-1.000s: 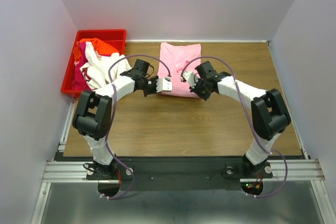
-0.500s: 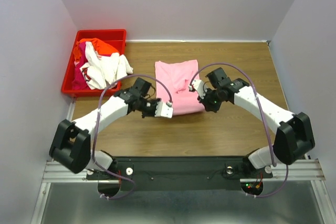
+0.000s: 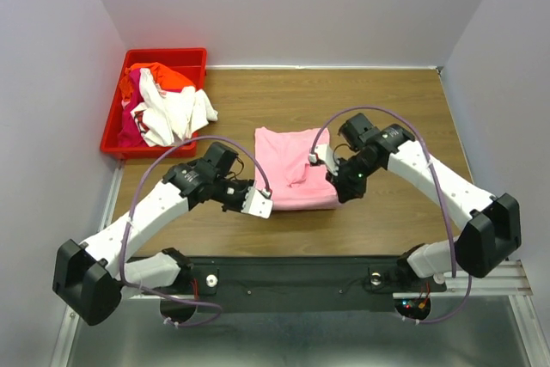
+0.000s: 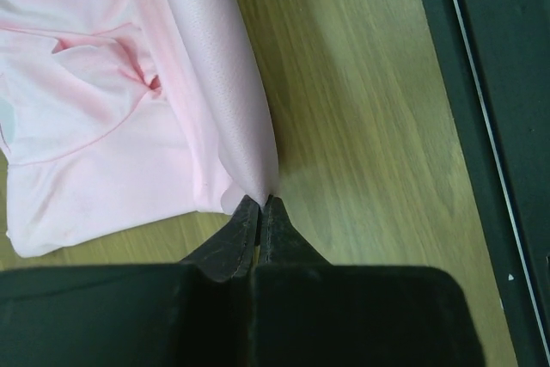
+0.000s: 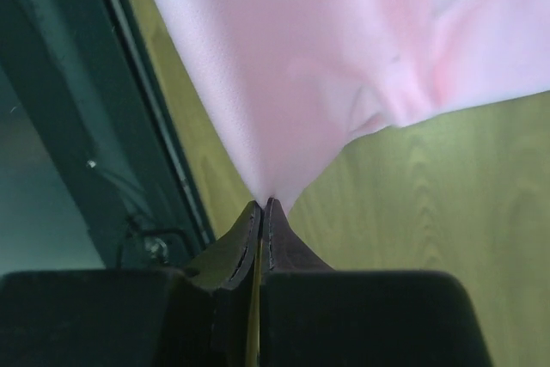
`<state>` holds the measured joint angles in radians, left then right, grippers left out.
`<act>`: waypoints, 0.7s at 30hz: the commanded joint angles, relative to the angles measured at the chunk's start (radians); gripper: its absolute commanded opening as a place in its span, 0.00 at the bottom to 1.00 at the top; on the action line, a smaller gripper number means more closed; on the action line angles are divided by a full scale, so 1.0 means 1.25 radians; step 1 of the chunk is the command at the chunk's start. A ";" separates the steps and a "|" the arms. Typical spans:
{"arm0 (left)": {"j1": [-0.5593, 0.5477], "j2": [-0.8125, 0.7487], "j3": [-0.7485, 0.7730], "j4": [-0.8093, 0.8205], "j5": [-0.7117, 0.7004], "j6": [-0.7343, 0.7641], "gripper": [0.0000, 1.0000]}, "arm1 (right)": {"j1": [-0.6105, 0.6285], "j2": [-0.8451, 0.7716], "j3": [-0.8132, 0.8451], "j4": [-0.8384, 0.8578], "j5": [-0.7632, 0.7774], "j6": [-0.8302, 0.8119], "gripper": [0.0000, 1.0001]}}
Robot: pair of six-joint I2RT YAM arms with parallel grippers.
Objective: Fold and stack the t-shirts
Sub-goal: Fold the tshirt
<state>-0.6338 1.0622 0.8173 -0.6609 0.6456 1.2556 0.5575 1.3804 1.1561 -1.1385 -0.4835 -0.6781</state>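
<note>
Pink t-shirt mid-table, pinched at both near corners.
Left gripper: jaws clamped on the near-left corner of the cloth, low over the wooden table. Right gripper: jaws clamped on the near-right corner, fabric drawn to a point at the tips. Shirt lies folded between the two arms. Far left: red bin with heap of t-shirts, white, orange-red and magenta; the white one spills over the bin's right rim.
</note>
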 commanded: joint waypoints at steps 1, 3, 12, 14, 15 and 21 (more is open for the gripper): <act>0.025 0.061 0.114 -0.036 -0.006 0.009 0.00 | -0.024 0.050 0.152 -0.002 0.041 -0.050 0.01; 0.053 0.122 0.150 -0.011 0.002 0.024 0.00 | -0.039 0.127 0.221 -0.003 0.059 -0.075 0.01; 0.231 0.473 0.459 -0.015 0.042 0.085 0.02 | -0.185 0.445 0.442 0.014 0.015 -0.189 0.02; 0.242 0.583 0.531 -0.019 0.037 0.071 0.05 | -0.199 0.532 0.503 0.032 0.014 -0.190 0.02; 0.244 0.654 0.555 -0.017 0.036 0.061 0.06 | -0.203 0.558 0.522 0.041 0.015 -0.189 0.02; 0.251 0.840 0.652 0.027 0.008 0.004 0.09 | -0.208 0.741 0.625 0.093 0.008 -0.151 0.03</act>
<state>-0.3283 2.0624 1.5887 -0.6102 0.6689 1.3022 0.2962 2.2353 1.8622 -1.0622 -0.4641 -0.8764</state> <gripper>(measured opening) 0.094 0.033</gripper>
